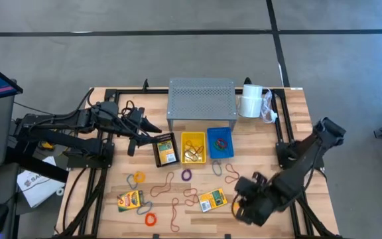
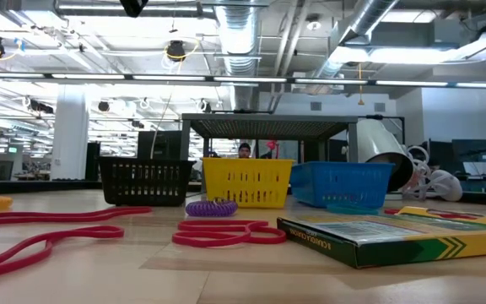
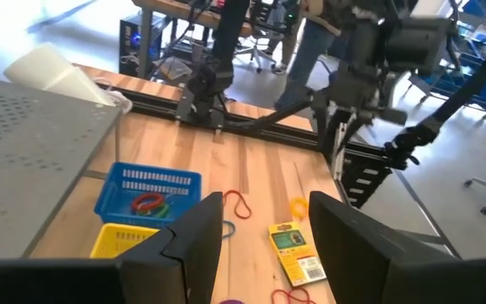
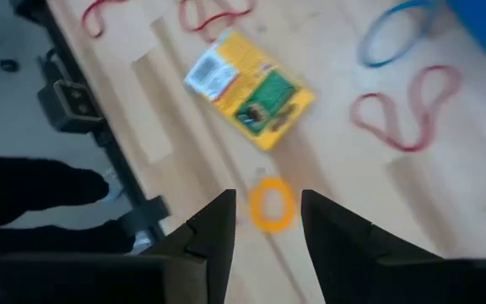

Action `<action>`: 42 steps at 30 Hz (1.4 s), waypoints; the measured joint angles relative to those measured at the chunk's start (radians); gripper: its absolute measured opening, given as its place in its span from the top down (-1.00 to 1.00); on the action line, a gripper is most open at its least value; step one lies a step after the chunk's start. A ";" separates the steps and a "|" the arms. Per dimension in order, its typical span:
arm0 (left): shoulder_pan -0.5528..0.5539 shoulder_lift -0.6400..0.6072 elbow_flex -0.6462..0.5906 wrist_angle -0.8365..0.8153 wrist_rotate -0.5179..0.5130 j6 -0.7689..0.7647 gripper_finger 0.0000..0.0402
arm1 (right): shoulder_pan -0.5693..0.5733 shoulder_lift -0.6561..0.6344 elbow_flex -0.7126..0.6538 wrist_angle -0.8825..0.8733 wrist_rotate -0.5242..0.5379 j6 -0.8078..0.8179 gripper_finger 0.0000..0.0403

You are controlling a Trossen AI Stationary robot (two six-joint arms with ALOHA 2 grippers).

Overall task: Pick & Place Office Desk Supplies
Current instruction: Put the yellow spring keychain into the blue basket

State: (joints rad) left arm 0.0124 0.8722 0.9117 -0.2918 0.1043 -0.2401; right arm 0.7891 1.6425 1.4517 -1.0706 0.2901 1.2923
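Right tool open above blurred orange band.

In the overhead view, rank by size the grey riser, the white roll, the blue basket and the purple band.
Largest to smallest:
1. Grey riser
2. Blue basket
3. White roll, not far behind the basket
4. Purple band

"Is it bright?"
"Yes. Long ceiling lights shine down evenly, so shadows look soft."
"Any blur?"
"The right wrist view is smeared, and the near orange band looks fuzzy."
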 joint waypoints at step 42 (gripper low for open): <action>0.000 0.000 0.000 -0.023 0.025 0.049 0.14 | 0.011 0.266 -0.254 0.310 -0.134 0.249 0.13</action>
State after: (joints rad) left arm 0.0128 0.8726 0.9115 -0.3153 0.1295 -0.1909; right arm 0.8002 1.9083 1.1975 -0.7610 0.1558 1.5409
